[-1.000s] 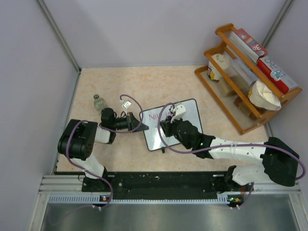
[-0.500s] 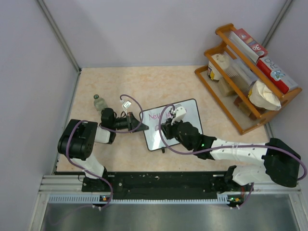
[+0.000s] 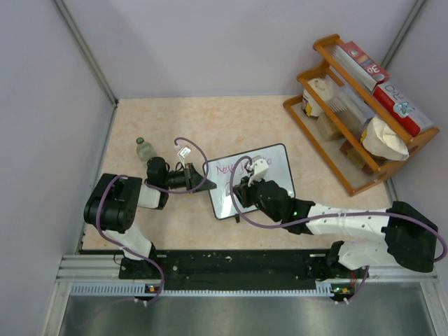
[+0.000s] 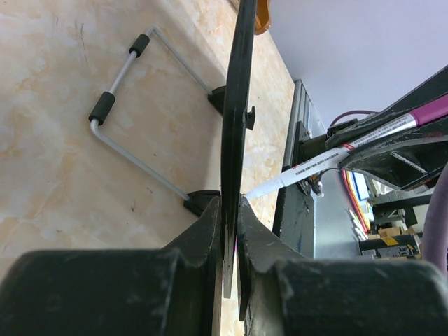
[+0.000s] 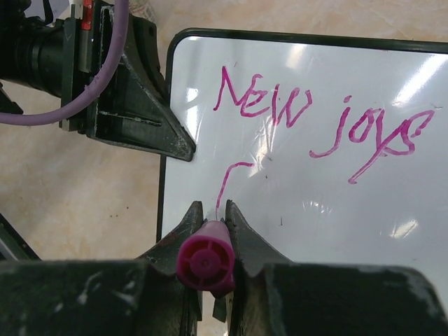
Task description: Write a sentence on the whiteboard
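The whiteboard (image 3: 274, 162) stands tilted on its wire stand (image 4: 131, 106) at mid-table. My left gripper (image 3: 202, 180) is shut on the board's left edge (image 4: 234, 133), which runs between the jaws. My right gripper (image 3: 246, 185) is shut on a pink marker (image 5: 205, 262) whose tip touches the board (image 5: 315, 217). The sentence (image 5: 308, 119) reads "New joys" in pink on the top line. Below it, a short hooked stroke (image 5: 227, 180) runs down to the marker tip. In the left wrist view the marker (image 4: 329, 157) meets the board face from the right.
A wooden rack (image 3: 350, 115) with boxes and bowls stands at the back right. A small bottle (image 3: 144, 148) sits at the left, beyond the left arm. Walls close in the table on the left, back and right.
My right gripper has drawn the marker a little toward the near edge of the board, low on its left side. The left gripper and the board have stayed put.
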Controlling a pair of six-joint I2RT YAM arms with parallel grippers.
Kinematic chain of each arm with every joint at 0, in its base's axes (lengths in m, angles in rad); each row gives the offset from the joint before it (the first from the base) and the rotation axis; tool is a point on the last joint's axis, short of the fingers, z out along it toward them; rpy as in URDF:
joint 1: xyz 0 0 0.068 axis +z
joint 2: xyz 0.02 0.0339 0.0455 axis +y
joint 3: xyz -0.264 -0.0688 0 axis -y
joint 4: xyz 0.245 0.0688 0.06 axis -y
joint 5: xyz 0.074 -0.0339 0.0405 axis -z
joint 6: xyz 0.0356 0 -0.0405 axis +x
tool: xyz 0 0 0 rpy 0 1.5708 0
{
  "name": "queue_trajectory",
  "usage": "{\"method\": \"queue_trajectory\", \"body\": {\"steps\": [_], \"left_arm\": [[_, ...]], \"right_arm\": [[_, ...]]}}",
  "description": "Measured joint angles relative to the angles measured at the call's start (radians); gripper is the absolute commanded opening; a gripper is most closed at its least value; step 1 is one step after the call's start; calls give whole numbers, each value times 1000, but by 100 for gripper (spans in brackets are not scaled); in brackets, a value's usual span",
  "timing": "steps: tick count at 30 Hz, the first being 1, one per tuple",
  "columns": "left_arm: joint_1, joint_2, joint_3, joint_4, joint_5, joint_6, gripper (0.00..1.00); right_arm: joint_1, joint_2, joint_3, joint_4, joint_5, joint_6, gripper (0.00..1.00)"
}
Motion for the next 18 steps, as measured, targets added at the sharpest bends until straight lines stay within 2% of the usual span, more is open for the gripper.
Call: {"method": "queue_trajectory", "body": {"steps": [18], "left_arm": [[0,0,0,11,6,-6,0]], "right_arm": [[8,-55,-10,26,-57,37,0]]}}
